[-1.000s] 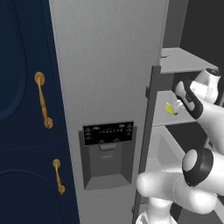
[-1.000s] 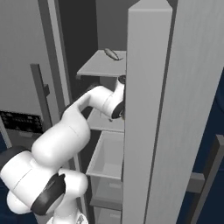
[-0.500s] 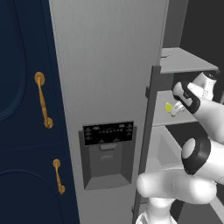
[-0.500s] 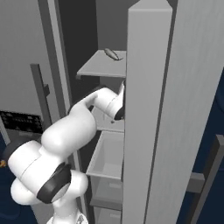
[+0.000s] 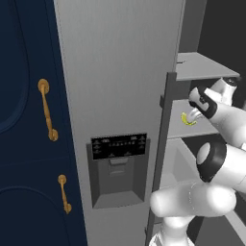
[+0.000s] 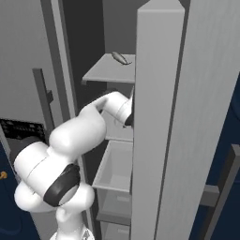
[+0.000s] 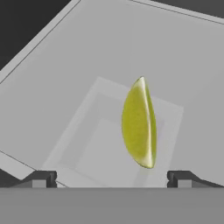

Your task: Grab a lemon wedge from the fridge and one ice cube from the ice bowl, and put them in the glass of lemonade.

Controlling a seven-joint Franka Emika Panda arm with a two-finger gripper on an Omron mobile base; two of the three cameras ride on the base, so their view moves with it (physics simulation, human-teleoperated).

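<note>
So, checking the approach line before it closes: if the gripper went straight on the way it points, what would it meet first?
Most likely the lemon wedge, lying between the open gripper fingers' lines, right of centre, on the fridge shelf. Depth is unclear.

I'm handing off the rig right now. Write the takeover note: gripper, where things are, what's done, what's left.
Gripper: open, empty, fingers wide apart, aimed at the lemon wedge.
Lemon wedge: lying on a grey shelf inside the fridge, ungrasped, nearer the right-hand finger in the hand view.
Done: fridge door is open, arm reached in to the shelf.
Left: close on the wedge, carry it to the lemonade, then fetch one ice cube and add it too.
</note>
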